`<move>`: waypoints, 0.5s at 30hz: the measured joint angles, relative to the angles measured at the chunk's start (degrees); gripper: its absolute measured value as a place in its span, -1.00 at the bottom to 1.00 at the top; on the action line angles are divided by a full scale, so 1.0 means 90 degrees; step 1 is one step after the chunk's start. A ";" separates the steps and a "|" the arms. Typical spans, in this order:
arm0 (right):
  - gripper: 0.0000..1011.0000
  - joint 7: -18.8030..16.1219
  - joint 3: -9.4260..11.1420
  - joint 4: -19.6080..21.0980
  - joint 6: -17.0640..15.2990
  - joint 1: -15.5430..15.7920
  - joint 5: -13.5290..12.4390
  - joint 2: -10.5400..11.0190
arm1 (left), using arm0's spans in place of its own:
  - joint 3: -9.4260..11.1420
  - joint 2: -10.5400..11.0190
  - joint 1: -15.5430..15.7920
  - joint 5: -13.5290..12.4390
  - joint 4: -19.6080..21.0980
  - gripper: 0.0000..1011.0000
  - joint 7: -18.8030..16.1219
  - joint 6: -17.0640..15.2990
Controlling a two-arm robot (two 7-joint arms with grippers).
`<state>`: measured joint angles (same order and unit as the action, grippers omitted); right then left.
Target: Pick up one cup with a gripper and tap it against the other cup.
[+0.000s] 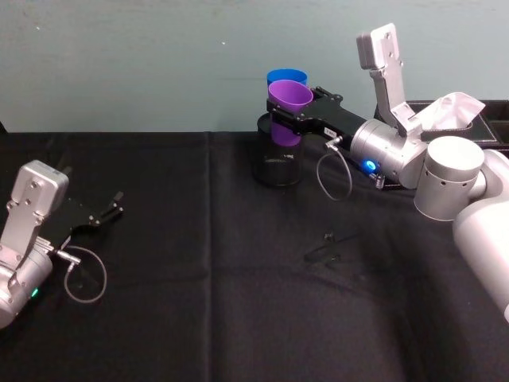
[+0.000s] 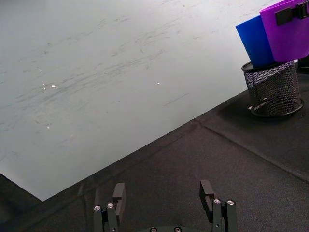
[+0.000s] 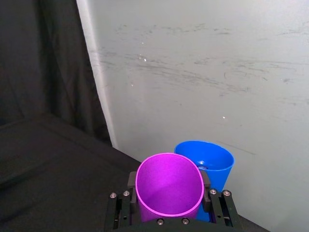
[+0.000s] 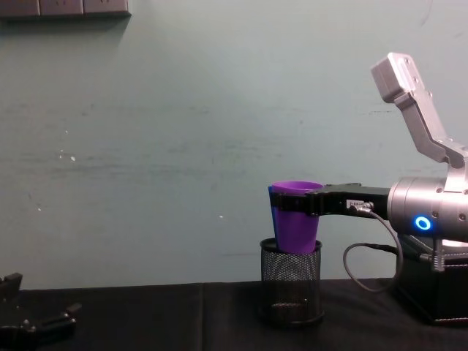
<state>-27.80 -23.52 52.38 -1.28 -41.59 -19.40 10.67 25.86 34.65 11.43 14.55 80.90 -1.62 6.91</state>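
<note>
Right claw (image 1: pixel 288 114): clamped on purple cup (image 1: pixel 289 95) just below the rim, one black finger on each side. Cup clear of black-clothed tabletop (image 1: pixel 199 302), over black wire-mesh pen holder (image 1: pixel 277 163) near the wall. Long axis near vertical, leaning slightly; wide mouth up, narrow base down. Smooth plastic, tapered, handleless.

Blue cup (image 1: pixel 286 76): same shape, seated in the mesh holder, directly behind purple cup.

Chest view: blue cup almost hidden behind purple.
Left wrist view: cups side by side, walls touching or just short of it; cannot tell which.
Right wrist view: both open mouths.

Left claw (image 1: pixel 107 213): fingers spread, empty, low over tabletop's left side.
</note>
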 joint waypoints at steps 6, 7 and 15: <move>0.45 0.0000 0.0000 0.0000 0.0000 0.0000 0.0000 0.0000 | 0.0000 0.0000 0.0000 0.0000 0.0000 0.98 0.0000 0.0000; 0.45 0.0000 0.0000 0.0000 0.0000 0.0000 0.0000 0.0000 | 0.0000 0.0000 0.0000 0.0000 0.0000 0.98 0.0000 0.0000; 0.45 0.0000 0.0000 0.0000 0.0000 0.0000 0.0000 0.0000 | 0.0000 0.0000 0.0000 0.0000 0.0000 0.98 0.0000 0.0000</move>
<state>-27.80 -23.52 52.38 -1.27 -41.59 -19.40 10.67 25.86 34.65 11.43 14.55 80.90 -1.62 6.91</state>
